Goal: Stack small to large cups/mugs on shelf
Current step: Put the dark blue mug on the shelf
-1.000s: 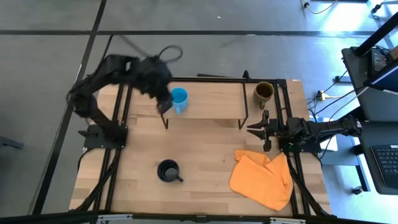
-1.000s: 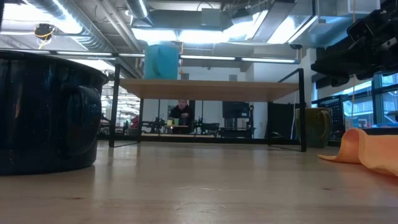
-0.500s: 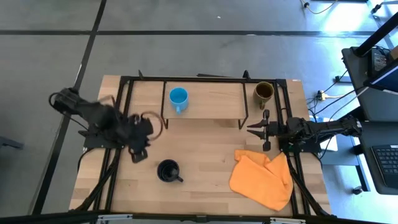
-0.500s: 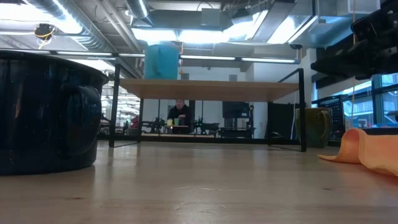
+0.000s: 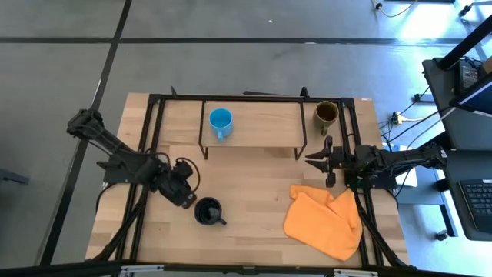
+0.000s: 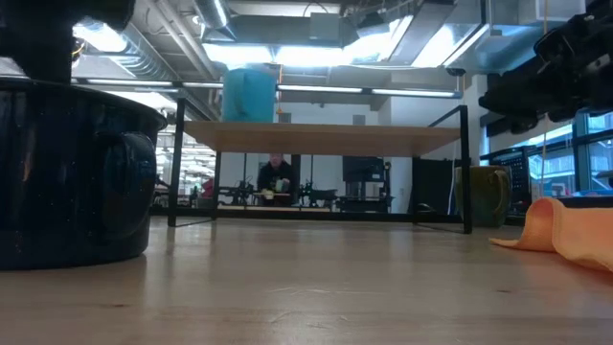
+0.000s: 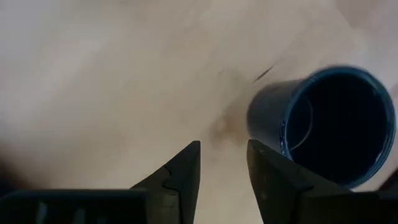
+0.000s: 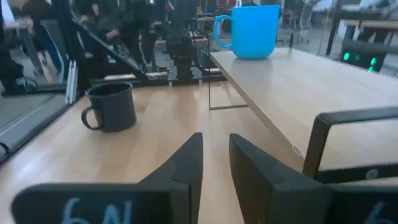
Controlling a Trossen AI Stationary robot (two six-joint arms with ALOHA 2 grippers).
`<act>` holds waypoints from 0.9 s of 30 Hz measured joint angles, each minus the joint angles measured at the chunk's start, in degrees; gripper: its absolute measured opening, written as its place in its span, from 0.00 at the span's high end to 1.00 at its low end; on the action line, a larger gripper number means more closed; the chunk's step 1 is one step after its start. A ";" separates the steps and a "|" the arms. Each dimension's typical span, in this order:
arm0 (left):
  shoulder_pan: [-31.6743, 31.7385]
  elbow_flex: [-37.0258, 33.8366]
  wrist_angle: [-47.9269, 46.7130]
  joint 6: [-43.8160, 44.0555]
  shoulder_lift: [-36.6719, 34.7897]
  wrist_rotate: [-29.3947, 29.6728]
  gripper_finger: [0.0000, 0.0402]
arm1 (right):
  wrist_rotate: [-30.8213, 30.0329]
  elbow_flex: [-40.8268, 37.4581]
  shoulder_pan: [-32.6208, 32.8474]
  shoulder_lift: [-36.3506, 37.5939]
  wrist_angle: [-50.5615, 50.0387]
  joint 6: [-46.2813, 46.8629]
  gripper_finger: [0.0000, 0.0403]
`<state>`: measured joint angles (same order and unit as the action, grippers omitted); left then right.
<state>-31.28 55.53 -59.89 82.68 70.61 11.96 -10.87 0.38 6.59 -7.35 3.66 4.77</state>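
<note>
The left gripper [image 5: 187,198] hovers just beside the black mug [image 5: 207,210] on the desk [image 5: 254,192], fingers [image 7: 180,174] narrowly parted and empty. The blue mug [image 5: 221,121] stands on the shelf [image 5: 261,123]. The right gripper [image 5: 317,159] waits near the olive mug [image 5: 326,113], its fingers slightly apart.

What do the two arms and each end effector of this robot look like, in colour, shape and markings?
Both arms are dark, jointed links with looping black cables. The left end effector has two black, wedge-shaped fingers with stepped inner edges. The right end effector has similar tapered black fingers, and pale handwritten characters mark its dark body.
</note>
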 joint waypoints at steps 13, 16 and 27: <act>-3.55 -0.31 10.13 29.80 4.12 -7.86 0.68 | -0.01 0.00 0.00 0.00 0.02 1.06 0.80; -3.90 -0.31 14.38 31.10 7.05 -7.25 0.68 | -0.01 0.00 0.00 0.00 0.66 1.01 0.80; -3.89 -0.31 15.87 32.71 12.00 -7.14 0.68 | -0.03 0.00 0.00 0.00 1.29 0.81 0.80</act>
<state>-35.16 55.22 -44.01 115.39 82.60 4.82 -10.89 0.38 6.59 -7.35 4.95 5.58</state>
